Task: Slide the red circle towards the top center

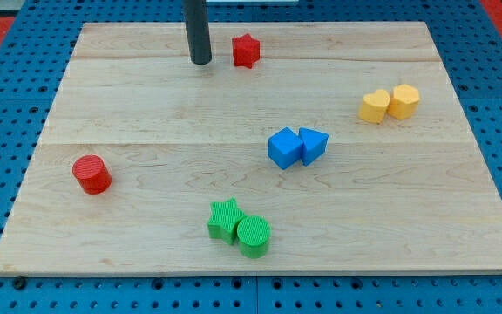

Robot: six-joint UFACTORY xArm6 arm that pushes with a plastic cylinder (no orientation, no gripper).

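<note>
The red circle [91, 174] lies on the wooden board [146, 113] at the view's left, a little below the middle. My tip [200, 62] rests on the board near the view's top, left of centre, far above and to the right of the red circle. A red star [246, 51] lies just to the right of my tip, with a small gap between them.
A blue cube [284, 147] and another blue block [313, 144] touch near the centre. A yellow heart [375, 106] and a yellow hexagon [403, 100] sit together at the right. A green star [225, 219] and a green circle [254, 235] touch near the bottom.
</note>
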